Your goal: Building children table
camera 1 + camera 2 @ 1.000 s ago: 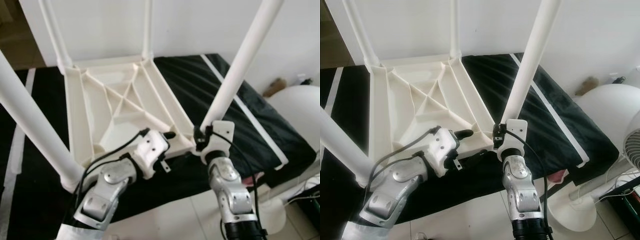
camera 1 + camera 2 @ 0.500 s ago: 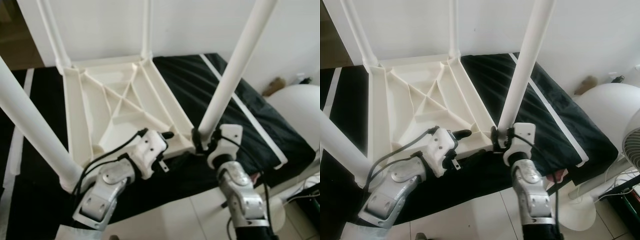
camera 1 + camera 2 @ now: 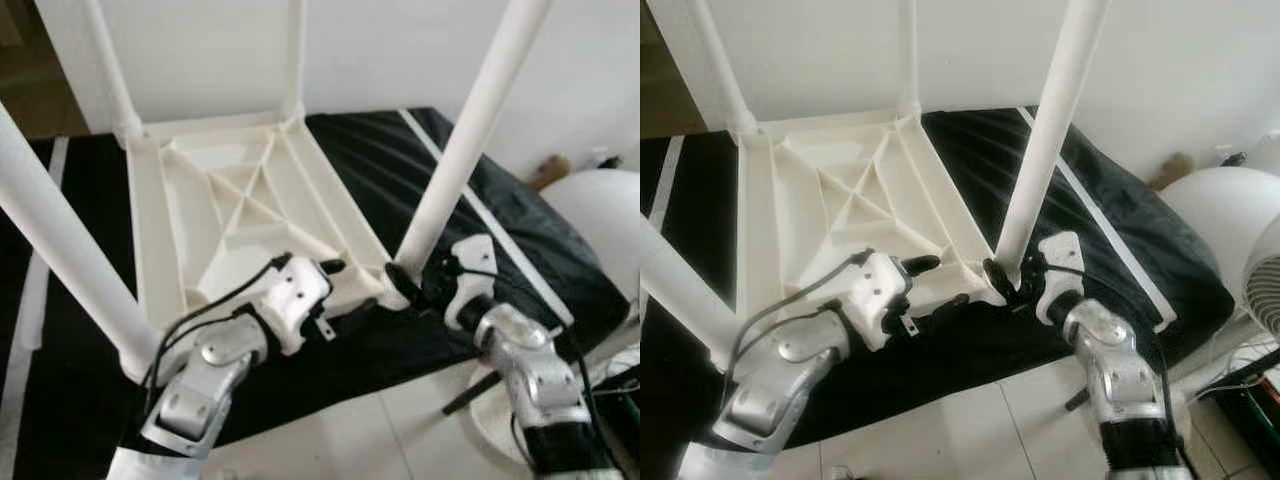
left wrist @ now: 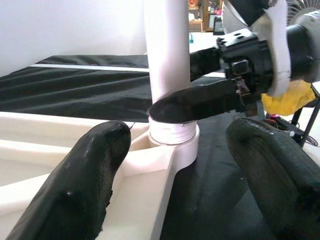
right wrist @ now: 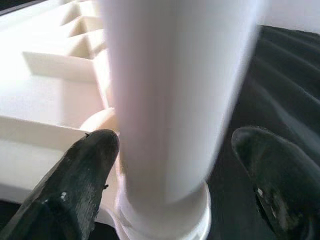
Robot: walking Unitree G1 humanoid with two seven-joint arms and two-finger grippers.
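On the black bed cover (image 3: 500,230), the upturned children table (image 3: 230,210) lies, legs up. Right end effector (image 3: 1012,283) has swung sideways around the near leg (image 3: 450,170), fingers spread, likely twisting it tight; left end effector (image 3: 340,290), open, hovers by the frame.

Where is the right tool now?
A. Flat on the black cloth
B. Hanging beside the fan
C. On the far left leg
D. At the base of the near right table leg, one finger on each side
D: the right tool straddles the near right table leg just above its socket, fingers either side.
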